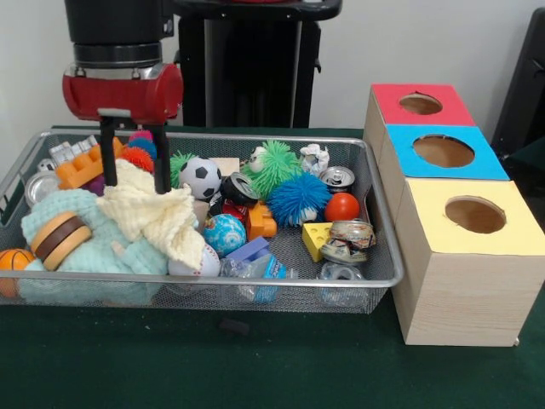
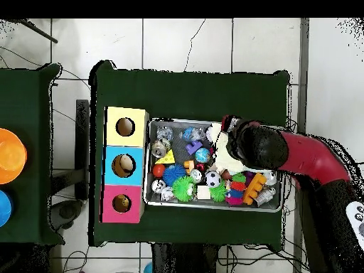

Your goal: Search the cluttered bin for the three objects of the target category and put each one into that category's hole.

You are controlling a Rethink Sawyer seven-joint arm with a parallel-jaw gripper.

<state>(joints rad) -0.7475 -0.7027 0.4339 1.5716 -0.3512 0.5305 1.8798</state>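
- No brand, label or writing reads clearly on anything; the crushed can (image 1: 349, 239) carries print too small to make out.
- Desk (image 1: 255, 366) is covered in dark green cloth. Behind it stand a pale wall and black equipment. From overhead, the floor (image 2: 185, 43) is light tile with dark joints and cables trailing across it.
- Wire mesh bin (image 1: 375, 281) sits on the desk, packed with clutter. Just beside it, on the picture's right in the front view, is a row of three wooden boxes, each with a round hole on top: red box (image 1: 419, 104) farthest, blue box (image 1: 443, 152) in the middle, yellow box (image 1: 473, 213) nearest.
- Target category is not marked anywhere I can see. Ball-like things in the bin: soccer ball (image 1: 200, 177), globe ball (image 1: 225, 233), orange ball (image 1: 342, 207), small basketball (image 1: 13, 260) at the picture's left end, blue spiky ball (image 1: 298, 198), green spiky ball (image 1: 274, 164).
- Also inside: a cream knitted cloth (image 1: 157, 217) draped over a mint plush (image 1: 94, 247), a yellow cheese wedge (image 1: 317, 239), an orange building brick (image 1: 81, 168) and an upright can (image 1: 338, 178).
- Gripper (image 1: 134, 179) hangs over the bin's picture-left part; the black fingers (image 1: 161, 164) are spread apart, tips down at the cream cloth, pinching nothing that I can see.
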